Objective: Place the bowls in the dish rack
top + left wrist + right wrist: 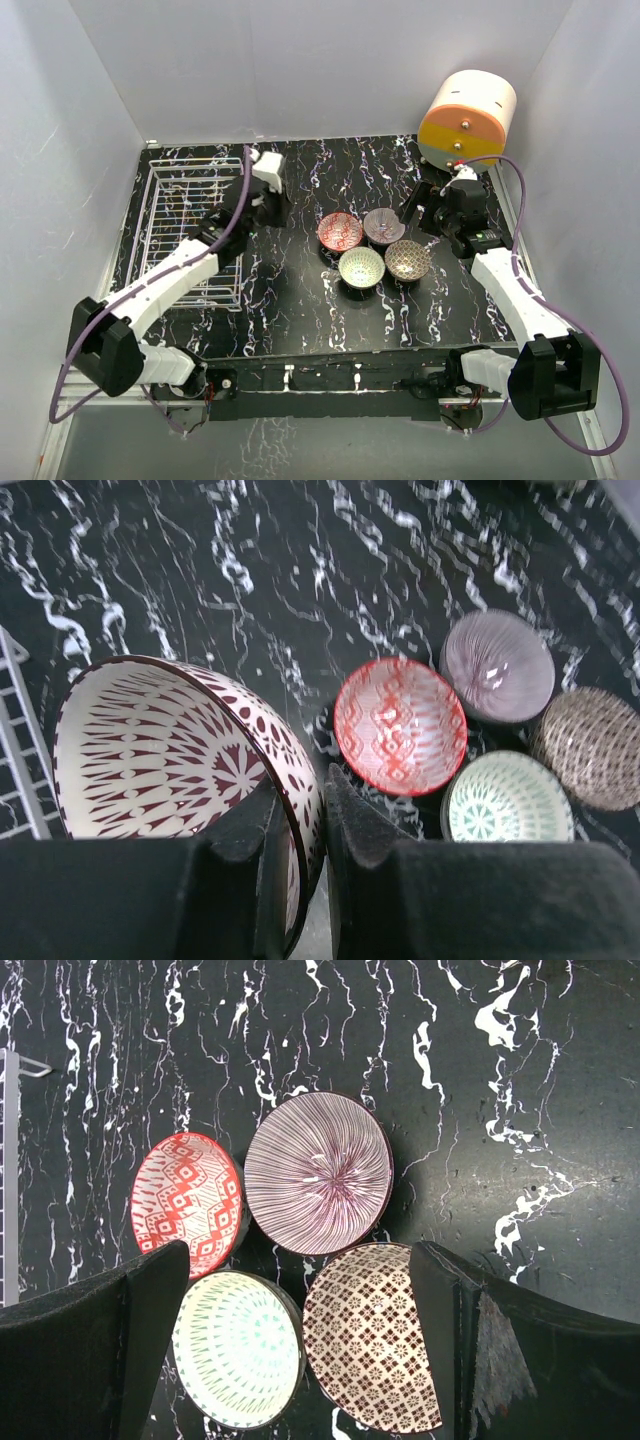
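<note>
The black marbled table (300, 320) carries the white wire dish rack (190, 235) on its left side, and no bowl shows inside that rack, so by the look of things nothing has been loaded yet. Well to the right of the rack, at the far corner, the cream-orange-yellow cylinder (467, 118) lies on its side; it is no part of the job. Just beside the rack's far right corner, the left gripper (300, 802) is pinched tight on the rim of the white lattice bowl (170, 760), one finger inside and one outside. The bowl hangs tilted, off the table and not yet over the wires. Further right of the rack, the right gripper (300, 1270) hovers with its jaws spread wide and nothing between them, above the other four bowls. These sit in a tight cluster on the table, well apart from the rack: the red bowl (340, 232) nearest it, the purple-grey bowl (384, 226) beyond, the pale green bowl (361, 267) and the brown-gold bowl (407, 260) on the near side. I judge the first placement to be under way, with all five bowls left to seat.
</note>
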Controlling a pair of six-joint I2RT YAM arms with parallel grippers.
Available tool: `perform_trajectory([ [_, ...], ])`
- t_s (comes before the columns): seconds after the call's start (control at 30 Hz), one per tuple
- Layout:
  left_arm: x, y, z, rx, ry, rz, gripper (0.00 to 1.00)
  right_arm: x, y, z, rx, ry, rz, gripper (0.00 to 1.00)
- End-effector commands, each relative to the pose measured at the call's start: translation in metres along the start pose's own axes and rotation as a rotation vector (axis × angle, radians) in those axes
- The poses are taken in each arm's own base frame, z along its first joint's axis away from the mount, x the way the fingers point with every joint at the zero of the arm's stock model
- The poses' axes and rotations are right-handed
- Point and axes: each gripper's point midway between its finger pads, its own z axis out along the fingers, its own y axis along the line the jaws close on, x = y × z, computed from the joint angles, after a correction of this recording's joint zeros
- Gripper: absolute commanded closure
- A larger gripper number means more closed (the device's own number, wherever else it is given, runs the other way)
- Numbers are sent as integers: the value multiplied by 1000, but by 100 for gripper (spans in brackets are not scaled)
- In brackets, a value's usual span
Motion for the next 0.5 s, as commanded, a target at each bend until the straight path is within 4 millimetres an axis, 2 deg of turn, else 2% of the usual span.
perform_trajectory([
  [0.0,-92,0,-30,95,-241,-60,100,-16,10,-6,-46,-58,6,4],
  [0.1,-108,26,-34,79,-298,-122,100,-17,14,-8,-60,-61,7,4],
  [0.23,-112,63,-36,84,-358,-264,100,-18,15,-10,-65,-61,4,4],
  [0.37,-125,97,-49,111,-455,-386,100,-17,15,-10,-65,-57,2,4],
  [0.47,-127,124,-57,128,-508,-475,100,-16,15,-10,-66,-51,1,4],
])
